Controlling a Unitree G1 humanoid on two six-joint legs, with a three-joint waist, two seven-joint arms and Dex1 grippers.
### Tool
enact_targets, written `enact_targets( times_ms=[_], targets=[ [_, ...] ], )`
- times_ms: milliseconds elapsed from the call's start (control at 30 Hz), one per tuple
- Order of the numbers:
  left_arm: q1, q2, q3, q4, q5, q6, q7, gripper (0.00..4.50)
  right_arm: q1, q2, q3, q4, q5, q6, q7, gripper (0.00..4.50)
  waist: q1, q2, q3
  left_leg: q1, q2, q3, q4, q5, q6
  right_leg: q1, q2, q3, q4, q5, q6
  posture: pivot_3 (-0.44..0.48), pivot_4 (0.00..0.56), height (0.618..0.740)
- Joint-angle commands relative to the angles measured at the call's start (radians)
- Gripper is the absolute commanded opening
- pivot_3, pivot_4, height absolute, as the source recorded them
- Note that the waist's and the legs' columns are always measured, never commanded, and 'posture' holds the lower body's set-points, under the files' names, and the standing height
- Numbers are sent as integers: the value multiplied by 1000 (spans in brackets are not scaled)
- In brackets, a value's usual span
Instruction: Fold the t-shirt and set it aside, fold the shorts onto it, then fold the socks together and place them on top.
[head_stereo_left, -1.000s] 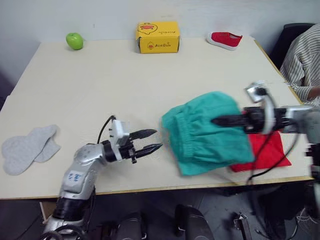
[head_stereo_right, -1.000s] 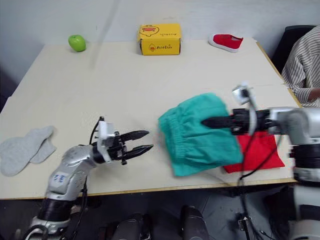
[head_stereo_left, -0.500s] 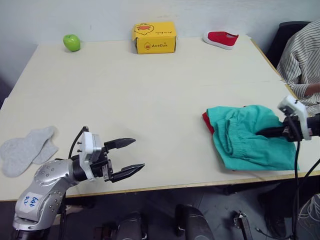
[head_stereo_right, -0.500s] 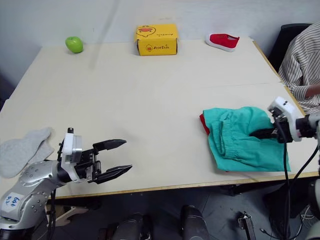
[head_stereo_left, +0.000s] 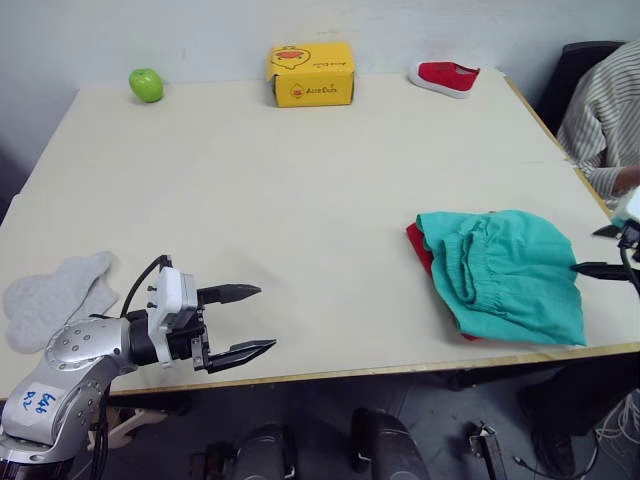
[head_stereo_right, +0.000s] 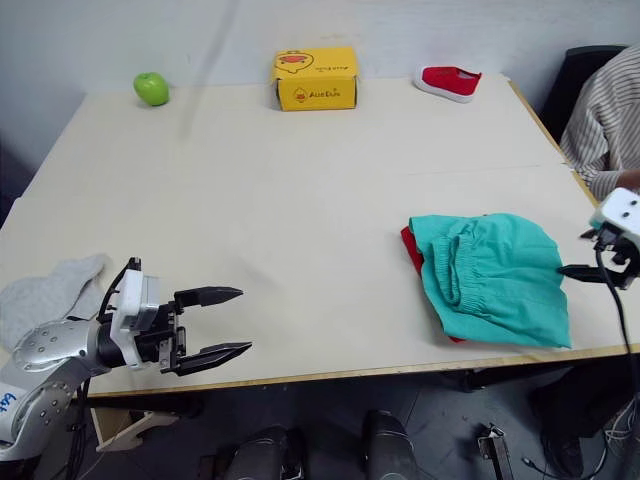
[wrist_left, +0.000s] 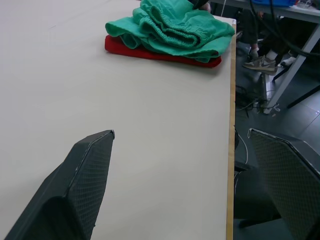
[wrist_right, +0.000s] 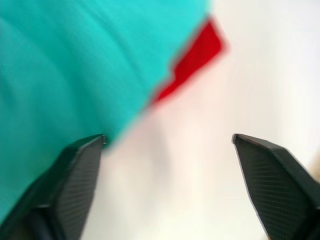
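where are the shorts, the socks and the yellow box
shorts (head_stereo_left: 510, 270), left eye view, middle of the folded teal cloth
socks (head_stereo_left: 55, 297), left eye view, middle of the grey pair at the table's left edge
yellow box (head_stereo_left: 312, 75), left eye view, its front face

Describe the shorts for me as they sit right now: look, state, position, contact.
The shorts are teal-green soft cloth, folded into a rumpled bundle with the gathered elastic waistband showing as ridges. They lie near the table's front right edge, on the folded red t-shirt, which peeks out beneath. The right gripper, open, is just beside them, not gripping.
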Motion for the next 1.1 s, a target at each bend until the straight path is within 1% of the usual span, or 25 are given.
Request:
enact_targets(
  times_ms=[33,100,133,167,200,233,267,300,333,367,400,467,533,600,667,767,867,900,967,1067,1100],
  targets=[
    [1,10,28,29,-14,-20,-33,4500,44,-13,-98,-128,98,-4,58,4475,-10,0,0,0,1,0,0,0,-1,0,1,1,0,0,0,0,150,740],
    [-9,11,30,60,-9,-24,-43,4500,116,4,-152,-243,173,54,98,4475,-12,1,0,1,2,0,0,0,-2,0,4,3,1,0,-1,0,150,740],
    [-16,10,31,77,-7,-26,-48,4500,159,14,-175,-309,202,90,100,4475,-16,2,1,0,-1,-5,-1,0,-3,3,4,0,0,0,-1,0,150,740],
    [-22,10,30,94,-4,-31,-53,4500,201,27,-199,-376,229,123,92,4475,-21,5,2,1,1,-13,-3,2,-3,11,-2,-6,-1,-1,-1,0,150,740],
    [-28,7,29,111,4,-41,-55,4500,244,44,-220,-453,260,170,79,4475,-24,6,3,0,-5,-32,-9,7,-2,23,-11,-23,-4,-1,-1,0,150,740],
    [-33,3,30,126,11,-51,-55,4500,285,63,-241,-530,288,216,63,4475,-29,8,4,1,-15,-47,-19,15,-1,34,-19,-44,-10,-1,-1,0,150,740],
    [-34,-1,33,140,19,-63,-53,4500,322,81,-257,-602,307,250,45,4475,-28,10,6,3,-22,-62,-24,23,1,43,-25,-58,-13,-1,0,0,150,740],
    [-26,-3,44,155,26,-80,-55,4500,364,105,-269,-685,318,273,14,4475,-27,10,6,2,-33,-79,-31,30,3,50,-33,-71,-16,-1,2,0,150,740],
    [-15,-1,56,164,27,-89,-58,4500,397,129,-284,-750,326,295,-21,4475,-19,13,8,0,-44,-94,-38,39,4,55,-44,-87,-17,-2,6,0,150,740],
    [2,1,75,170,33,-105,-58,4500,433,153,-293,-817,324,318,-62,4475,-4,13,8,-2,-48,-100,-35,42,5,55,-47,-91,-16,-4,8,0,150,740],
    [16,1,93,173,39,-120,-54,4500,465,171,-298,-871,325,337,-86,4475,14,13,8,-3,-46,-96,-32,41,5,52,-45,-87,-12,-4,9,0,150,740],
    [59,-9,163,169,34,-138,-25,4500,538,236,-314,-991,361,327,-111,4475,44,13,9,-4,-46,-95,-30,41,5,50,-45,-85,-13,-4,9,0,150,740],
    [130,-38,274,160,29,-162,25,4500,620,319,-299,-1115,420,312,-106,4475,63,13,8,-6,-46,-93,-29,39,6,49,-45,-82,-15,-4,9,0,150,740],
    [207,-68,372,159,34,-182,57,4500,687,379,-266,-1208,464,308,-86,4475,67,12,8,-5,-46,-91,-29,36,8,48,-44,-80,-17,-3,10,0,150,740],
    [291,-112,473,169,36,-197,98,4500,736,441,-232,-1265,486,281,-72,4475,66,10,9,-4,-44,-88,-30,33,8,49,-42,-73,-17,-3,10,0,150,740],
    [406,-192,628,216,21,-218,166,4500,782,533,-205,-1279,484,225,-90,4475,60,8,10,-3,-44,-84,-30,32,10,48,-41,-66,-18,-3,12,0,150,740],
    [550,-283,766,309,-27,-166,223,4500,835,599,-183,-1218,402,73,-100,4475,54,4,10,-1,-43,-80,-28,26,13,47,-40,-64,-21,-2,12,0,150,740],
    [586,-304,799,342,-43,-152,236,4500,843,624,-185,-1200,408,29,-93,4475,52,3,9,0,-41,-79,-28,23,16,47,-40,-62,-21,-3,12,0,150,740],
    [653,-333,843,404,-30,-180,232,4500,858,635,-175,-1166,412,-32,-49,4475,49,1,10,0,-37,-78,-24,19,15,47,-37,-61,-22,-3,11,0,150,740],
    [710,-358,877,413,-32,-212,229,4500,868,620,-158,-1155,472,25,7,4475,53,-3,10,-1,-33,-79,-17,14,15,48,-33,-61,-22,-5,9,0,150,740],
    [716,-355,878,392,-35,-216,229,4500,869,621,-159,-1158,487,38,11,4475,58,-3,10,-1,-33,-79,-17,11,10,47,-35,-60,-22,-5,8,0,150,740]
  ],
)
